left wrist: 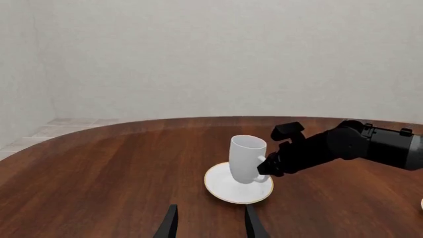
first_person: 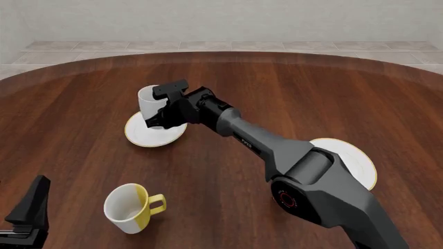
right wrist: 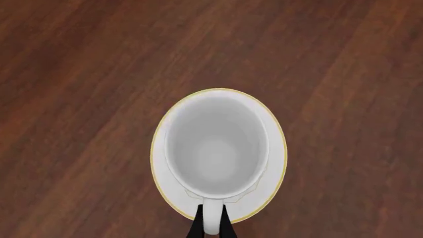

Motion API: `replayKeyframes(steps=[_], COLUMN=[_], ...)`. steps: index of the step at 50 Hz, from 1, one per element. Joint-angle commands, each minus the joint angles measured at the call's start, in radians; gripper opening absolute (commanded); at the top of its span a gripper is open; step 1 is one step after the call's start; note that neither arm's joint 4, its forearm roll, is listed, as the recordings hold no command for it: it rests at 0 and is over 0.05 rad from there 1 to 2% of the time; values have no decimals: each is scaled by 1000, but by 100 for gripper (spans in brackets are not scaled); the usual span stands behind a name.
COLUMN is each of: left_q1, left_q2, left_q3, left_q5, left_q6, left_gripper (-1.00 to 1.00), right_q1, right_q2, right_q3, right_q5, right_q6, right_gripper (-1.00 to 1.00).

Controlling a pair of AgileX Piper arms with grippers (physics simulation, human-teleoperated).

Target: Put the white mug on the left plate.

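The white mug (right wrist: 217,144) stands upright on the left plate (right wrist: 274,188), directly ahead of my right jaws (right wrist: 211,226), which are clamped on its handle. It looks seated, though I can't be certain. My left jaws (left wrist: 210,223) wait apart, idle.

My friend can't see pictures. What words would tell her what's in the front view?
The right gripper holds the white mug by its handle, upright on the left plate. On the brown table, a yellow-and-white mug stands nearer the camera. A bigger gold-rimmed plate lies partly hidden behind the right arm.
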Motion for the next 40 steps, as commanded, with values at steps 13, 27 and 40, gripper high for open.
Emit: replayKeyframes(steps=[13, 27, 40], left_q1=[-1, -2, -2], left_q2=[0, 0, 0], left_q3=[4, 1, 0], left_q5=[-1, 0, 1], left_q6=[3, 2, 1], left_gripper=[100, 100, 100], right_q1=[-3, -4, -5], right_q2=[16, 20, 22], right_q3=[-13, -20, -14], right_q5=[-7, -6, -11], right_q6=[18, 27, 28], right_gripper=[-100, -100, -100])
